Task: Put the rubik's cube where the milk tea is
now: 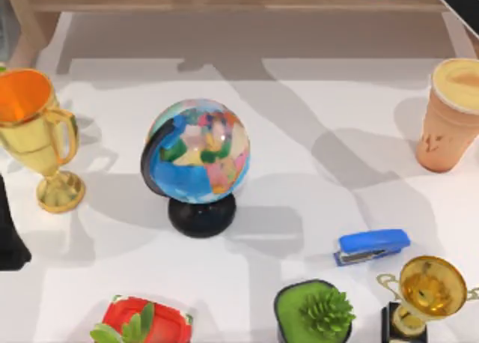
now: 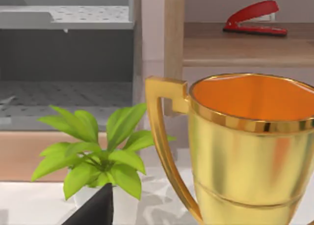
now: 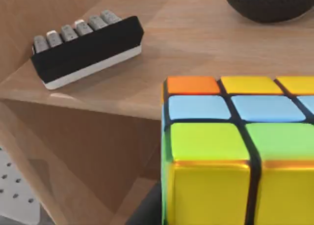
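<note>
Close against the right wrist camera sits the rubik's cube [image 3: 235, 151], a small puzzle cube with yellow, green, pale blue and orange squares on a black grid; whether the right claw is clamped on it cannot be told, since its fingers are not visible. Behind the cube lies a wooden shelf board [image 3: 162, 43] carrying a black block with a row of grey keys [image 3: 88, 45] and a dark rounded object [image 3: 270, 1].

From above, the milk tea [image 1: 451, 114], a tall tapered peach-orange cup with a pale cream top, stands at the right edge of the white table [image 1: 299, 171]. A multicoloured globe on a black base [image 1: 198, 163] stands near the middle, well apart from the cup. A blue stapler [image 1: 372, 246] lies near the front right, beside a small gold trophy on a black plinth [image 1: 426, 294] and a green succulent in a dark pot [image 1: 318, 311]. A large gold trophy cup with an orange interior [image 1: 34, 133] stands at the left, and a red pot with green leaves [image 1: 146, 322] sits at the front.

In the left wrist view, that large trophy looms close, with a leafy green plant [image 2: 95, 156] beside it and a red stapler [image 2: 255, 18] on a wooden shelf behind. Whether the left claw is apart or together cannot be told.
</note>
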